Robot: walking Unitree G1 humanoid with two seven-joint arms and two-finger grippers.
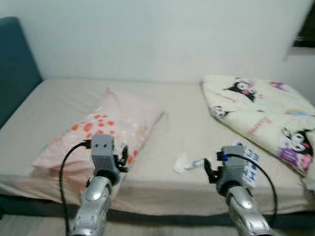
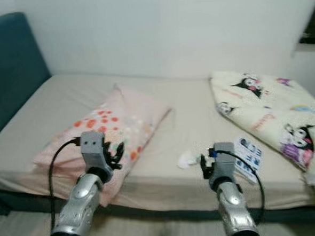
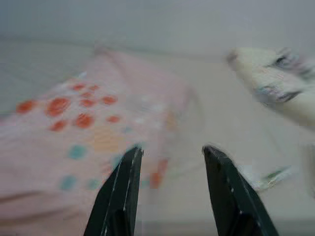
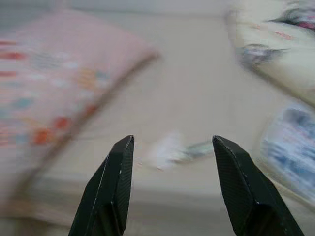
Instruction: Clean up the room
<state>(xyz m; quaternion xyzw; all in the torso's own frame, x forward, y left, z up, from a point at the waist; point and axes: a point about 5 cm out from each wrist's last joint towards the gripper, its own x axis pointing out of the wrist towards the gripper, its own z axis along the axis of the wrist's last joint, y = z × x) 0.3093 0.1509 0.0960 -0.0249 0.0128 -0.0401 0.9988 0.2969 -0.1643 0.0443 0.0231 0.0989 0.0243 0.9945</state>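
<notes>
While both hands (image 3: 170,150) (image 4: 172,140) gape empty, white wrapper (image 1: 181,163) lies on bed (image 1: 189,110)

Bed (image 1: 189,110) with beige sheet runs along a plain white wall (image 1: 157,27); teal padded headboard (image 1: 4,68) stands at the robot's left end, and a strip of pale floor (image 1: 31,232) shows below the near edge of the mattress. Dark window edge (image 1: 310,31) visible at upper right, too blurred to detail.
</notes>
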